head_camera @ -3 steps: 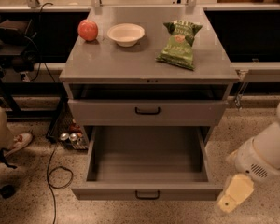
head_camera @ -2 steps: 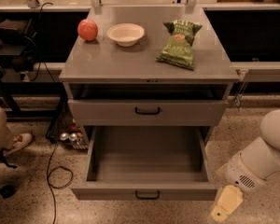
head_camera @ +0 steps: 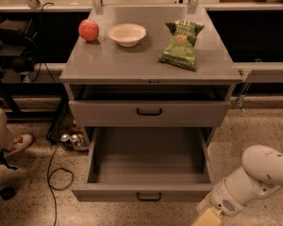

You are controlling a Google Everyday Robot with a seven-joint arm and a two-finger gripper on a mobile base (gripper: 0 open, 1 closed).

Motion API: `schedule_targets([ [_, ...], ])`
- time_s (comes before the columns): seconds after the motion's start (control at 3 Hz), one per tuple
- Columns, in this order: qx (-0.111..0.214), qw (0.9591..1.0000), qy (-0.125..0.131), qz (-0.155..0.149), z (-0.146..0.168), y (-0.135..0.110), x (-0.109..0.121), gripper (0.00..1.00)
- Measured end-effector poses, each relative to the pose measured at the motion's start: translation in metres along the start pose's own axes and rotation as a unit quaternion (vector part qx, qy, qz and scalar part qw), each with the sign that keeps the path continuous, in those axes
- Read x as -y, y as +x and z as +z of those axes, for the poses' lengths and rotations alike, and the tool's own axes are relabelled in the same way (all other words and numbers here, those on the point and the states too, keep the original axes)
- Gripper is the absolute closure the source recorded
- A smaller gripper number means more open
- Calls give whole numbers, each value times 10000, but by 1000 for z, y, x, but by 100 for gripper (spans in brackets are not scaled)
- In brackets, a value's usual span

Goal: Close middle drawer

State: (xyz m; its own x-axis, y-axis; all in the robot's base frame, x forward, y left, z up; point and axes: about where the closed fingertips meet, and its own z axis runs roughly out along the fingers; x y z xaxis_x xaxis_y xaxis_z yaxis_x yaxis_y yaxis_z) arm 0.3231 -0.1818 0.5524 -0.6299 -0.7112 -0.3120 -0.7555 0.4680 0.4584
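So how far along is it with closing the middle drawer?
Nothing looks done yet: the middle drawer stands pulled far out, its empty inside in full view. In hand: the gripper is low at the picture's bottom edge, just below the drawer front's right end, with no contact visible. Left: bring the gripper against the front and push the drawer all the way in.

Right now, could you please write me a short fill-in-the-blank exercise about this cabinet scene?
1. The middle drawer is ____, not shut.
2. Between the apple and the green bag stands a white ____.
3. The gripper is in the bottom ____ corner of the camera view.
Missing words: open; bowl; right.
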Motion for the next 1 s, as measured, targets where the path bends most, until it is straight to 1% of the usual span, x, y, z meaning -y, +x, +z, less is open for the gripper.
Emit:
schedule_targets([
  [0.33, 224, 9995, 126, 155, 46, -1, 22, 64],
  [0.67, 485, 9977, 309, 365, 86, -11, 48, 88],
  [1.0, 950, 9915, 545, 702, 130, -36, 86, 100],
])
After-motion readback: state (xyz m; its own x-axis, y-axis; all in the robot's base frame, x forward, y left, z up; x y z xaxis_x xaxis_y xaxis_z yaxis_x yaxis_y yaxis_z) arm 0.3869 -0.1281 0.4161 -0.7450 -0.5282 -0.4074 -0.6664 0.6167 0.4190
